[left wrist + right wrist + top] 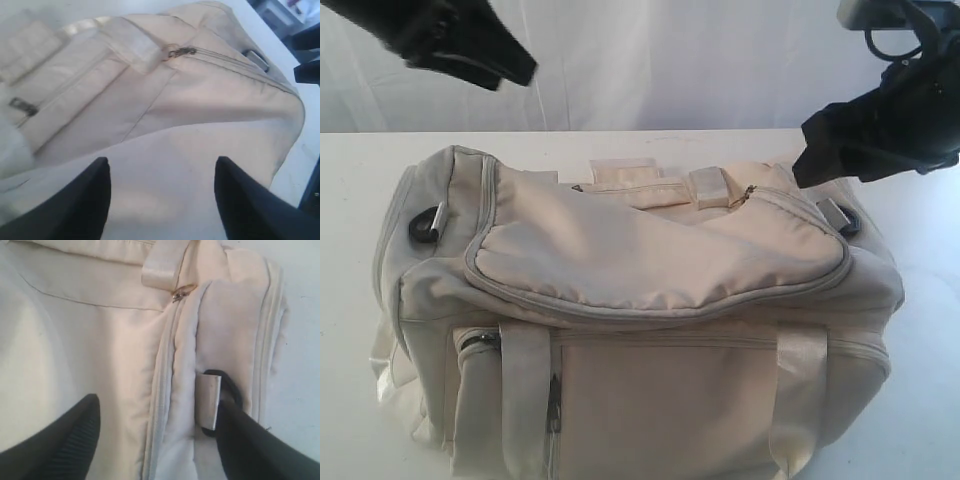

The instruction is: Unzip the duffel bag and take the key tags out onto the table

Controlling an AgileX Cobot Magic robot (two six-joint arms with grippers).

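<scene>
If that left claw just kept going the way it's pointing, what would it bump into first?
Most likely the bag: the left claw is open and aimed at its cream top flap, with nothing in between. How far off it is remains unclear.

**Cream duffel zipped shut on white counter**

Duffel bag (650, 300) sits upright, long side to the exterior camera, filling most of the counter (350, 200). Top flap with grey zipper trim lies closed. The main zipper pull (187, 51) is at the right rear corner beside a webbing tab. Two cream webbing handles (525, 370) hang down the front. Front pocket is zipped.
</scene>
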